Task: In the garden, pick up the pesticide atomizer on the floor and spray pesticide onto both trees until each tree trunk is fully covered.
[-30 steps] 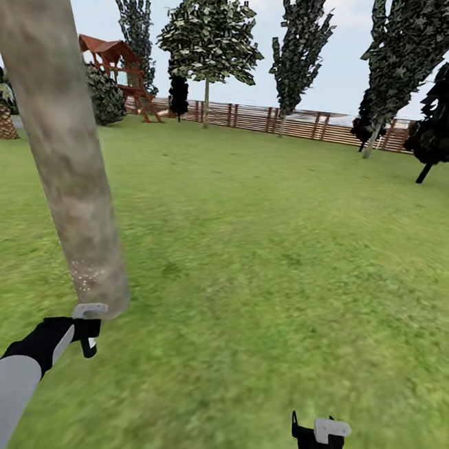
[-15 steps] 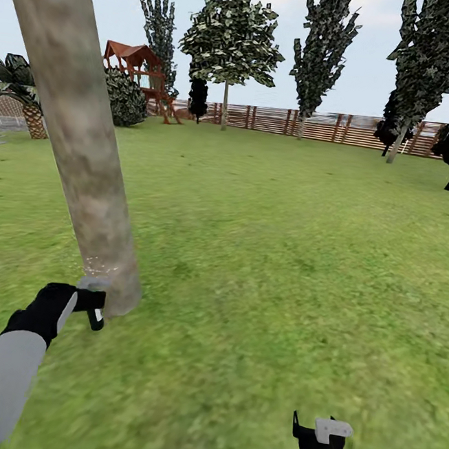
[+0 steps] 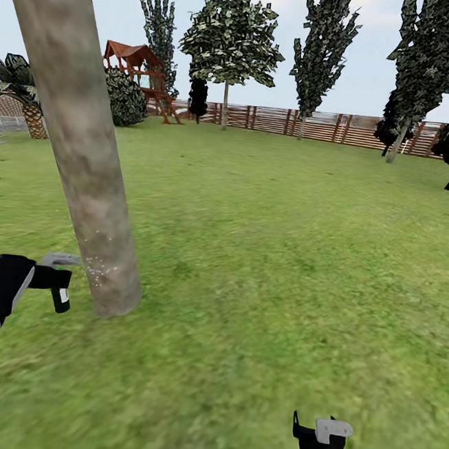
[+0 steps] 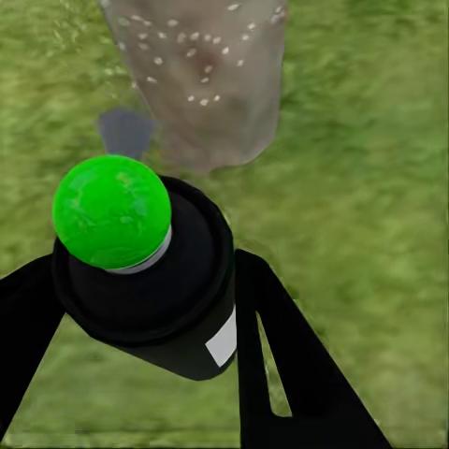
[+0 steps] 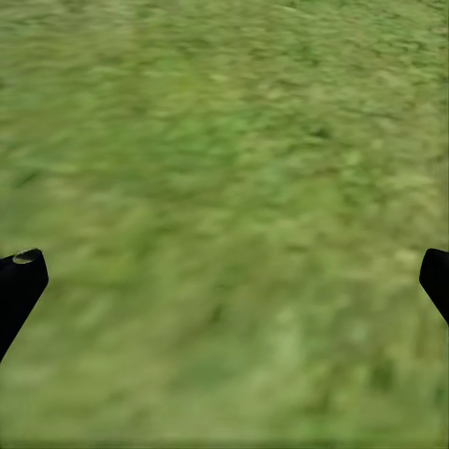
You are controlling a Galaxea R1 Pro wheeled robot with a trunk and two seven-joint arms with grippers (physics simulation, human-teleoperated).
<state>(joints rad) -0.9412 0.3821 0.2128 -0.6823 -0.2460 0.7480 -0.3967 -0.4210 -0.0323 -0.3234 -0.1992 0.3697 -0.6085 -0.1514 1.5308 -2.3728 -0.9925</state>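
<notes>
The pesticide atomizer, a black can with a bright green round top, sits between the fingers of my left gripper, which is shut on it. In the head view the left gripper holds the atomizer low at the left, a short gap from the base of a thick, leaning tan-grey tree trunk. White spray specks dot the trunk near the ground. A second tree with a slim trunk stands far back by the fence. My right gripper hangs open over grass.
Green lawn stretches ahead to a brown slat fence. A red-roofed play frame and a short palm stand at the far left. Dark narrow trees line the right side.
The view swung early on, shifting the scene rightward, then held still. My left arm has pulled the atomizer leftward, away from the trunk base. The right gripper has not moved.
</notes>
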